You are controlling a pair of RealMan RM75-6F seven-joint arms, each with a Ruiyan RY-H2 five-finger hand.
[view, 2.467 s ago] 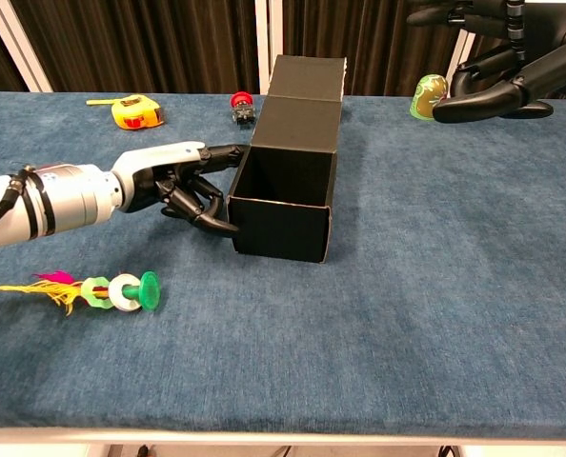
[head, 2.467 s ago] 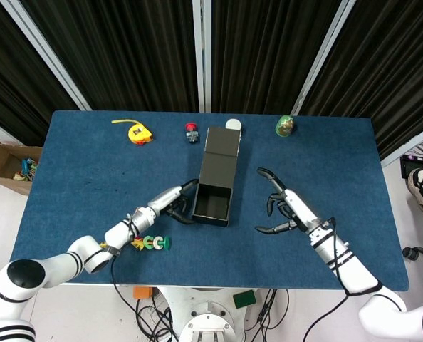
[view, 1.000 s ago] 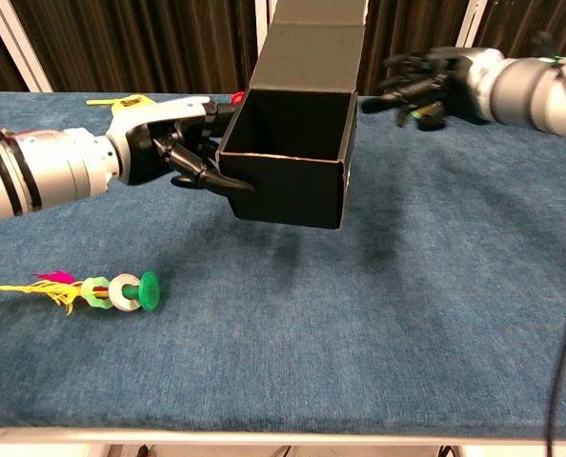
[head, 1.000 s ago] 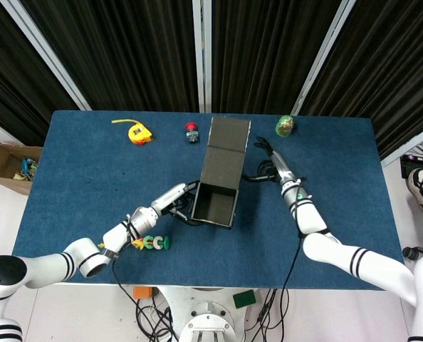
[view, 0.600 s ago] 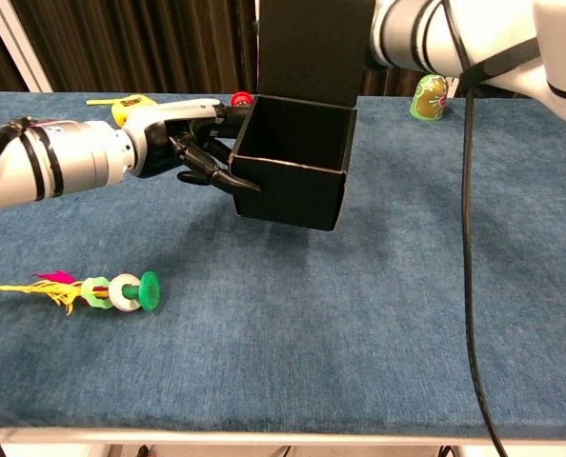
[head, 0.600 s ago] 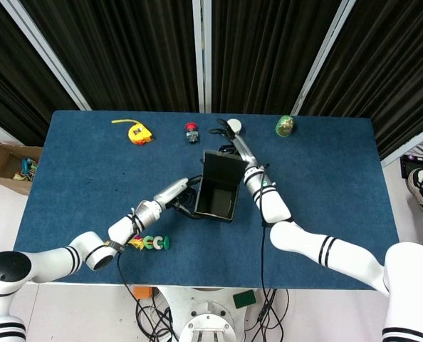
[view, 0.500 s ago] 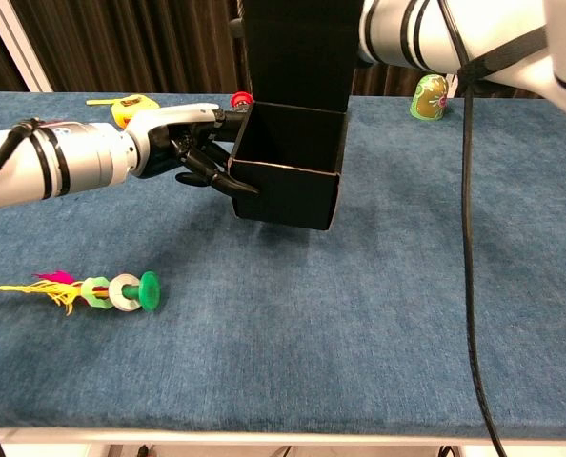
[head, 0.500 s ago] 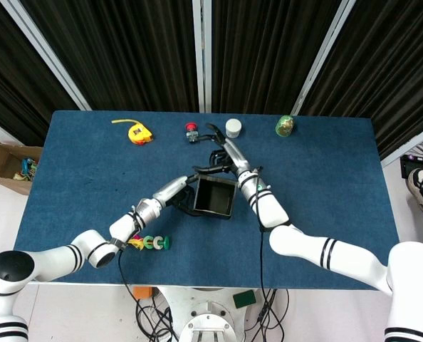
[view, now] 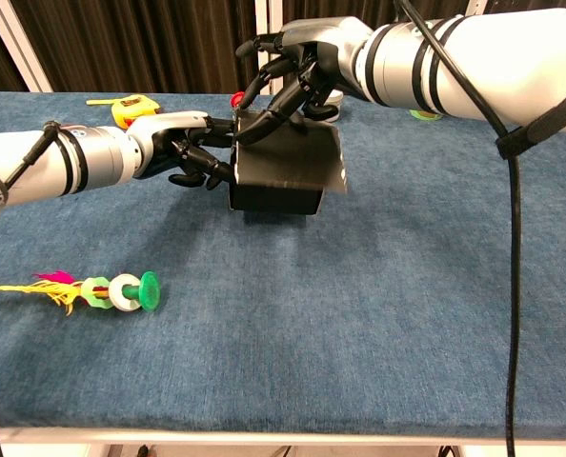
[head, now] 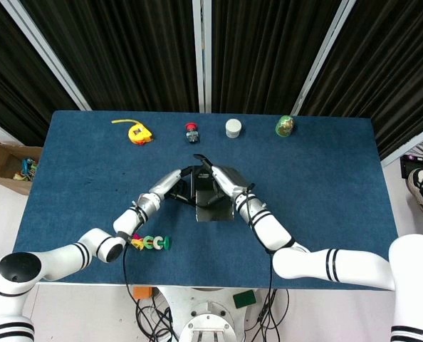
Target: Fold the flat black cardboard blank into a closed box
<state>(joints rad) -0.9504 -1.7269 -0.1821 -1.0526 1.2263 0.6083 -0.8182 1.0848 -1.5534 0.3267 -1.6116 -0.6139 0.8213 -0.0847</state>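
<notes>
- Head view. Black box (head: pixel 213 194) near the middle of the blue table (head: pixel 69 178), its lid flap folded down over the top. Left hand (head: pixel 177 184) against the box's left wall, fingers curled onto it (how firm the hold is cannot be told from here). Right hand (head: pixel 213 178) lies across the lid from the right side, fingers extended along it.
- Head view, other items. Tape measure (head: pixel 136 131), red-topped button (head: pixel 191 131), white jar (head: pixel 233 127) and green can (head: pixel 285 126) in a row along the far edge, well apart from the box; feathered ring toy (head: pixel 152 243) near the front edge, left of the box.
- Chest view. Box (view: pixel 285 171) rests on the table, lid sloping slightly, not quite flush at the near right corner. Left hand (view: pixel 193 154) grasps the left wall with fingertips wrapped at the corner. Right hand (view: pixel 293 71) presses spread fingers down on the lid's far-left edge, grasping nothing.
- Step in hand (a judgement): closing the lid, the final fold.
- Next move calls for: the left hand steadying the wall while the right presses the lid's free edge down so that any tuck flap (not visible) seats inside the front wall.
</notes>
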